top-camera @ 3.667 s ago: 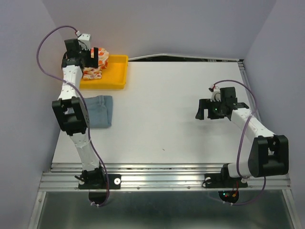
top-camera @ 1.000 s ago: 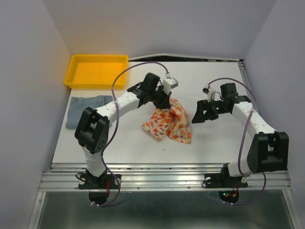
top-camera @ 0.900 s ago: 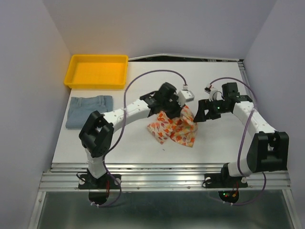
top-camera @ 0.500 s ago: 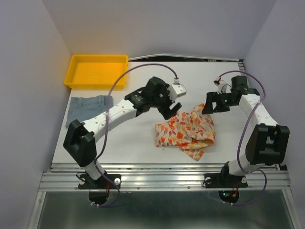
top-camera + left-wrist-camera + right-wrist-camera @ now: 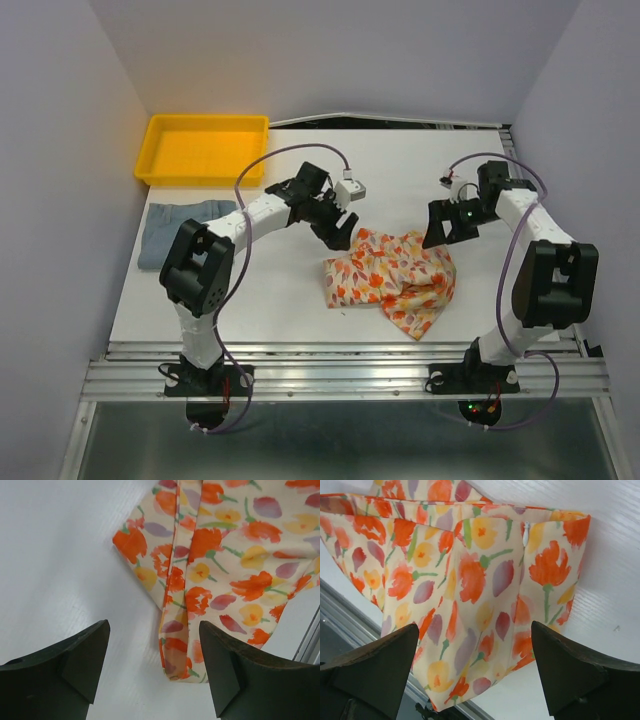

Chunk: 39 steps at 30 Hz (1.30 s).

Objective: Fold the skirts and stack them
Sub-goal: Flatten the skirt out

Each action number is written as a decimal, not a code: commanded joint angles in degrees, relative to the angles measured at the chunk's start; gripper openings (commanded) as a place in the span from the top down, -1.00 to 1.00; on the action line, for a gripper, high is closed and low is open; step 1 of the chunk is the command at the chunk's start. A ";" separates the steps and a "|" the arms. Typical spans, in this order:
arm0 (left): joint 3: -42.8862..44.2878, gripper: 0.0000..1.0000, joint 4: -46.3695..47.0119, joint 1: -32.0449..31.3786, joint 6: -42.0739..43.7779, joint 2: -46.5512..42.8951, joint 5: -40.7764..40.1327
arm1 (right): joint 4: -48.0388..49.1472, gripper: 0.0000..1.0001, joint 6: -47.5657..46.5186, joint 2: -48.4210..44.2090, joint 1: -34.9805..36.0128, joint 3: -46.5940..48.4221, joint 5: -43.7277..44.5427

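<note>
Left end effector (image 5: 152,630) and right end effector (image 5: 475,630): I am holding both released and empty at either side of the crumpled floral skirt (image 5: 390,280) on the desk (image 5: 290,300); the blue-grey skirt (image 5: 185,228) is lying near its left edge.

**Rumpled floral skirt (image 5: 390,282) on the desk (image 5: 290,300)**

It lies in a loose heap, with the left pincer (image 5: 340,233) over its far-left corner and the right pincer (image 5: 438,228) just above its far-right edge. The blue-grey skirt (image 5: 160,235) lies flat at the left, just beside the yellow tray (image 5: 205,150).
</note>
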 commanded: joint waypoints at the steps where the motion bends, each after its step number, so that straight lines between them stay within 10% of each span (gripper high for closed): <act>1: -2.46 -0.68 0.50 -0.30 0.45 -1.61 4.03 | 4.44 -0.94 2.40 -1.03 0.40 -1.17 9.60; 16: 13.44 -0.45 7.27 -0.39 -10.35 16.31 2.61 | 16.14 -0.69 10.40 11.01 0.40 -1.00 10.44; 23: 19.33 -0.06 7.81 -0.39 -15.63 24.40 7.36 | 17.11 0.22 10.76 9.26 0.40 -0.39 4.46; 27: 18.72 0.90 8.59 0.40 -15.98 22.92 8.42 | 17.20 0.94 10.84 5.13 0.40 1.11 2.87; 39: 16.78 1.00 3.68 13.93 -10.97 4.11 5.43 | 12.73 0.99 1.11 -8.58 -0.13 9.28 -2.39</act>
